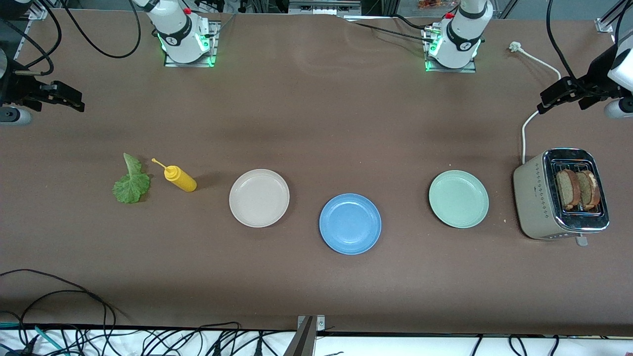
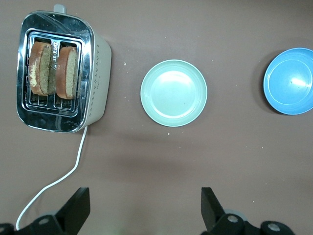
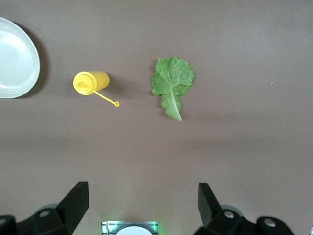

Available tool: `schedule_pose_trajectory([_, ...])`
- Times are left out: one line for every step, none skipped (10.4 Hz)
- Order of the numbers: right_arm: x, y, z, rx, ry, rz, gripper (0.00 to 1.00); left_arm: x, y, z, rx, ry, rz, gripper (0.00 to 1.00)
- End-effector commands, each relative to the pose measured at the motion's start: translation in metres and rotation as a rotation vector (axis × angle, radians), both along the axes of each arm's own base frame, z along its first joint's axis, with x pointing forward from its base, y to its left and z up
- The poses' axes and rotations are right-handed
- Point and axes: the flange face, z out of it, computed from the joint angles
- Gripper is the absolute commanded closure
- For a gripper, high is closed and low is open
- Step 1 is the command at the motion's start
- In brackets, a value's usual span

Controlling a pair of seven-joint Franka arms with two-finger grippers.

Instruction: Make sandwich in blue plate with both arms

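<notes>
The blue plate (image 1: 350, 223) (image 2: 289, 81) lies empty near the table's middle, nearer the front camera than the two other plates. Two brown bread slices (image 1: 577, 189) (image 2: 54, 68) stand upright in the toaster's slots at the left arm's end. A green lettuce leaf (image 1: 131, 180) (image 3: 172, 83) lies flat toward the right arm's end. My left gripper (image 1: 546, 101) (image 2: 145, 208) hangs open and empty over bare table, by the toaster's cord. My right gripper (image 1: 74, 101) (image 3: 143, 203) hangs open and empty over bare table at the right arm's end.
A yellow squeeze bottle (image 1: 180, 179) (image 3: 91, 82) lies on its side beside the lettuce. A beige plate (image 1: 259, 198) (image 3: 14, 58) and a mint-green plate (image 1: 458, 199) (image 2: 173, 93) flank the blue one. The toaster (image 1: 539, 202) (image 2: 98, 73) trails a white cord (image 1: 524, 133).
</notes>
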Motion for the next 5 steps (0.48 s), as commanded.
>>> schedule_pose_trajectory([0.0, 0.0, 0.007, 0.013, -0.005, -0.006, 0.01, -0.007, -0.001, 0.004, -0.029, -0.003, 0.003, 0.0])
schedule_pose_trajectory([0.0, 0.0, 0.008, 0.012, -0.006, -0.002, 0.02, -0.007, -0.001, 0.004, -0.029, -0.003, 0.003, 0.0])
schedule_pose_trajectory([0.001, -0.002, 0.01, 0.015, -0.012, 0.004, 0.03, -0.007, -0.001, 0.004, -0.029, -0.003, 0.003, 0.0])
schedule_pose_trajectory([0.001, -0.001, 0.017, 0.014, -0.024, 0.007, 0.03, -0.007, -0.001, 0.004, -0.029, -0.003, 0.003, 0.0])
schedule_pose_trajectory([0.002, 0.0, 0.023, 0.013, -0.037, 0.0, 0.03, -0.007, -0.001, 0.004, -0.029, -0.003, 0.003, 0.0])
